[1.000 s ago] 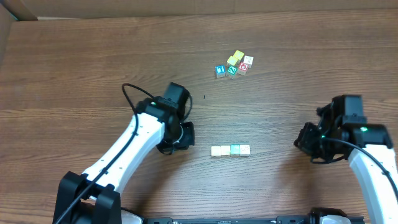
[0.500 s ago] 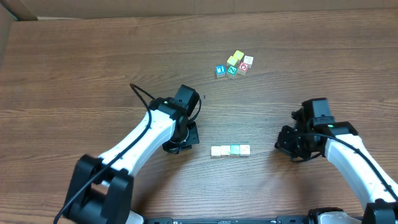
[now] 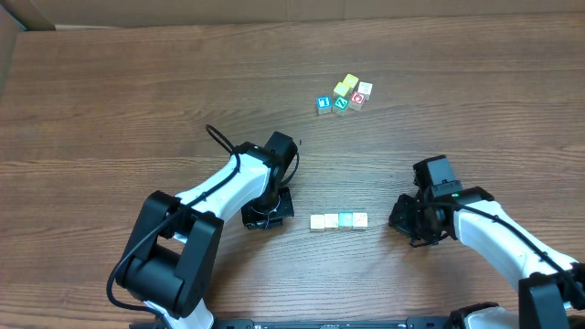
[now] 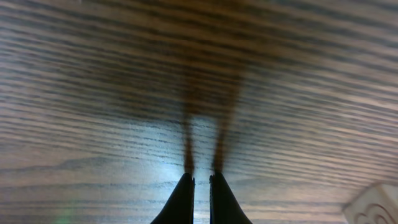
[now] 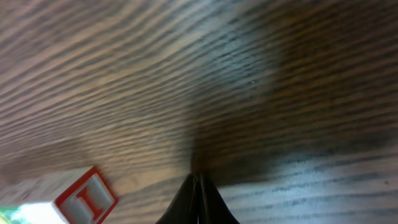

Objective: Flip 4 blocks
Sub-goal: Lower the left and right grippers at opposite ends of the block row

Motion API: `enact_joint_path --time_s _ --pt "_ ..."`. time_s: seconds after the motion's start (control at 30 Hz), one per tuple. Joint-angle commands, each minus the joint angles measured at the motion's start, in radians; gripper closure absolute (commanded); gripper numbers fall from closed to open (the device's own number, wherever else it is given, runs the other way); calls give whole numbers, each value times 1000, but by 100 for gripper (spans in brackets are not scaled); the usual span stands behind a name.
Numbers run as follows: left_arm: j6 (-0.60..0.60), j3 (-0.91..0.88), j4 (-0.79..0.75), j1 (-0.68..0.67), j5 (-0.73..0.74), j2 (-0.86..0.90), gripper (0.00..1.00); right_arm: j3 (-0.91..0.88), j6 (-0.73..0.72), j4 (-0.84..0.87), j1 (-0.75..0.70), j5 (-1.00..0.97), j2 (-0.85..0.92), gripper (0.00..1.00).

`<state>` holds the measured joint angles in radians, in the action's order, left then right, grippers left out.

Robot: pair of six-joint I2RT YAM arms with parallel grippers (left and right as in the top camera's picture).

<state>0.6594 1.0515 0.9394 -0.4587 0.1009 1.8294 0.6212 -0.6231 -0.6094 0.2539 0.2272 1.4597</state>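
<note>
Left tool (image 4: 200, 179) and right tool (image 5: 199, 178) are closed empty; grip the blocks (image 3: 332, 221) between them, probably light and rigid, across opposite faces.

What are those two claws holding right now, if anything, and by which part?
Nothing is held. The left gripper and the right gripper are both shut and empty, one off each end of the row of blocks.

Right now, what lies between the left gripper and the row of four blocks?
Only bare table separates the left gripper from the row of blocks. The overhead view shows the gap.
</note>
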Motion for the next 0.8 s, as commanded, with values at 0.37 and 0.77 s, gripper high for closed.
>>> enact_joint_path --time_s 0.37,0.77 --pt "49 -33 -1 -93 -132 -222 96 -24 -85 29 27 -37 27 96" --pt "135 -164 -193 -190 -149 -238 96 -10 -80 53 27 47 27 96"
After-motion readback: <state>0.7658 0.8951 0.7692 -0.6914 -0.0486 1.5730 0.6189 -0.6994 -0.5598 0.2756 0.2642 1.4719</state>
